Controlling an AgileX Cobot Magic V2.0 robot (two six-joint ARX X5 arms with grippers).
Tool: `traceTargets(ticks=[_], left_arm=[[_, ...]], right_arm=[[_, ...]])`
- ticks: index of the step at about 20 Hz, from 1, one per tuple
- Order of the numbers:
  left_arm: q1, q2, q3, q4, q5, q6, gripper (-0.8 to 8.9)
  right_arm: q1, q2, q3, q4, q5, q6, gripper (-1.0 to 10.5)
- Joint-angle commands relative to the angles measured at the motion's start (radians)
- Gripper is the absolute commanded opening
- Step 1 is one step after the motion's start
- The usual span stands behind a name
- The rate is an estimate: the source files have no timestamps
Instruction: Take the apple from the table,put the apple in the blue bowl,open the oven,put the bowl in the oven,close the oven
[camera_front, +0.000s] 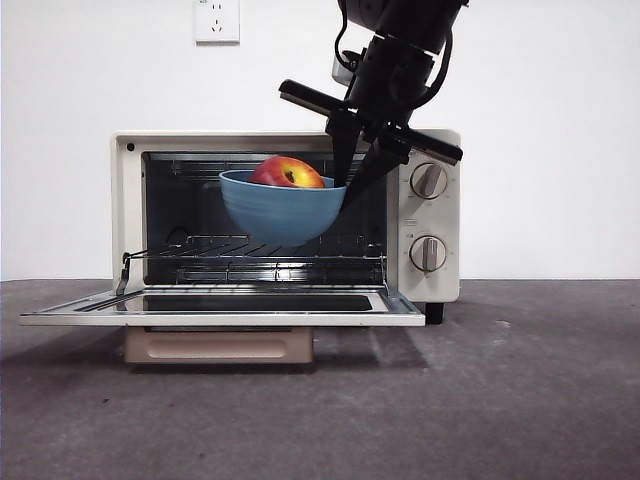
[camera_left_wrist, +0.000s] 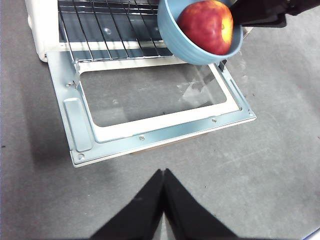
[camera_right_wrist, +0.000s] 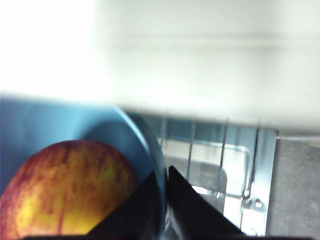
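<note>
The blue bowl (camera_front: 280, 208) hangs in the air in the oven's (camera_front: 285, 215) open mouth, above the wire rack (camera_front: 260, 262). My right gripper (camera_front: 352, 180) is shut on the bowl's right rim (camera_right_wrist: 159, 165). Inside the bowl lies the red and yellow apple (camera_front: 288, 173), also seen large in the right wrist view as the apple (camera_right_wrist: 65, 192). The oven door (camera_front: 220, 305) lies folded down flat. My left gripper (camera_left_wrist: 163, 176) hovers shut over the table (camera_left_wrist: 280, 150) in front of the door (camera_left_wrist: 150, 107), holding nothing; its view shows the bowl (camera_left_wrist: 200, 35) and the apple (camera_left_wrist: 206, 26).
Two grey knobs (camera_front: 428, 215) sit on the oven's right panel. A wall socket (camera_front: 217, 20) is on the white wall behind. Bare grey table (camera_front: 520, 400) stretches in front and to the right of the oven.
</note>
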Motion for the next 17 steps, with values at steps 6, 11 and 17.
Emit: traceTargets(ticks=[6, 11, 17], left_arm=[[-0.021, 0.004, 0.004, 0.011, 0.0, 0.006, 0.07], [-0.043, 0.004, 0.004, 0.006, 0.0, 0.006, 0.07], [-0.043, 0.004, 0.004, 0.005, 0.0, 0.006, 0.07]], right_arm=[[0.018, 0.043, 0.029, 0.106, 0.059, 0.217, 0.0], [0.019, 0.072, 0.029, 0.117, 0.09, 0.257, 0.0], [0.02, 0.072, 0.029, 0.12, 0.118, 0.256, 0.0]])
